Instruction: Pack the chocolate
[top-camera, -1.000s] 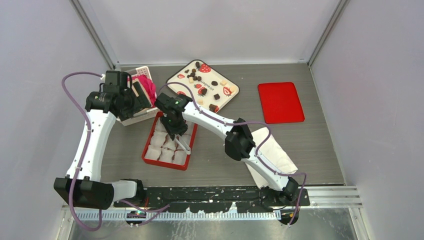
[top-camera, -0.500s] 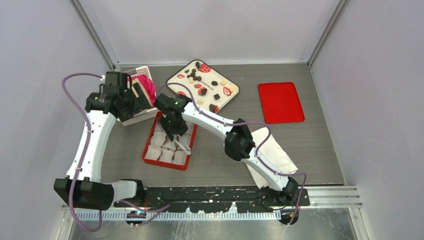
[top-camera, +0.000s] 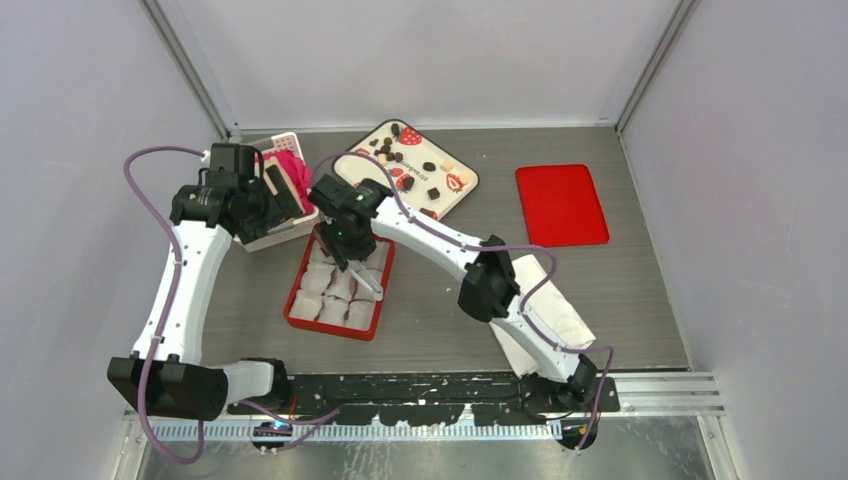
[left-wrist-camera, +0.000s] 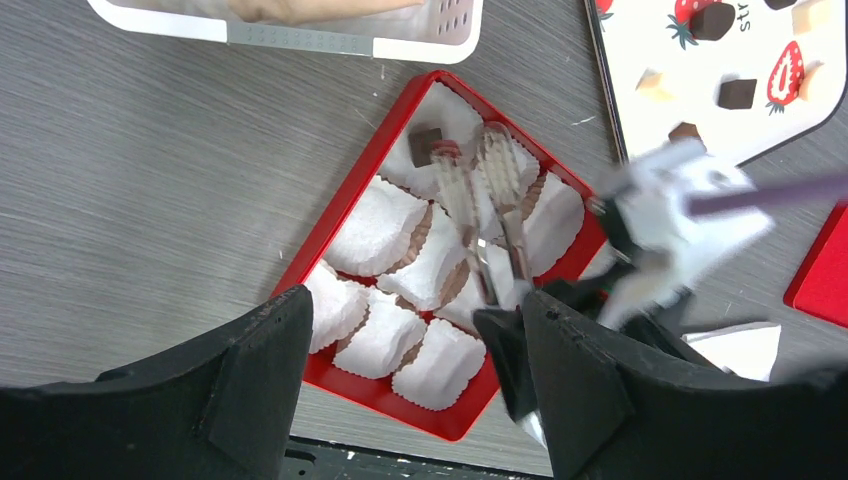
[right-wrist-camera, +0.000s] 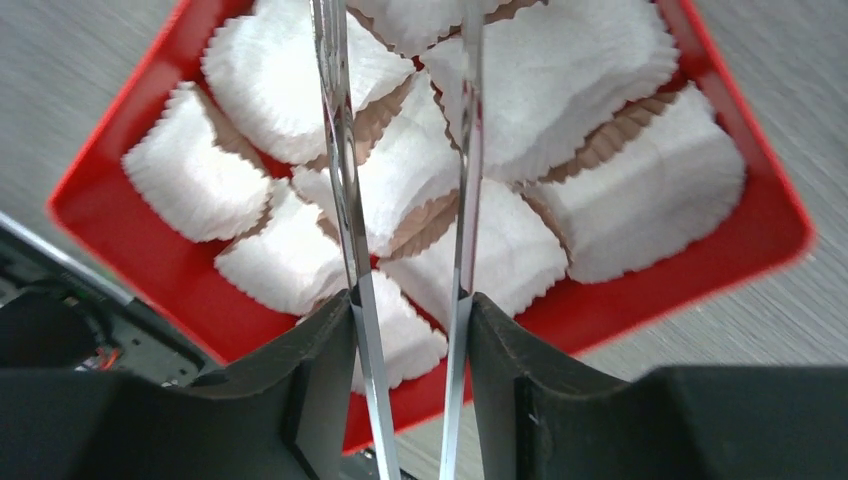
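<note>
Tongs (right-wrist-camera: 340, 150) clamped in the right gripper (right-wrist-camera: 410, 305) have been drawn toward 12 o'clock, blades apart. One chocolate (left-wrist-camera: 425, 146) now lies packed in the 12 o'clock cup (left-wrist-camera: 452, 108) of the box (left-wrist-camera: 330, 226). The left gripper (left-wrist-camera: 415, 312) is held apart, empty.

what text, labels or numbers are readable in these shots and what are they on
"str" - start of a word on the white strawberry tray, cut off by the left wrist view's edge.
Other print on that tray: too small to read from overhead.
The red box: no text seen.
</note>
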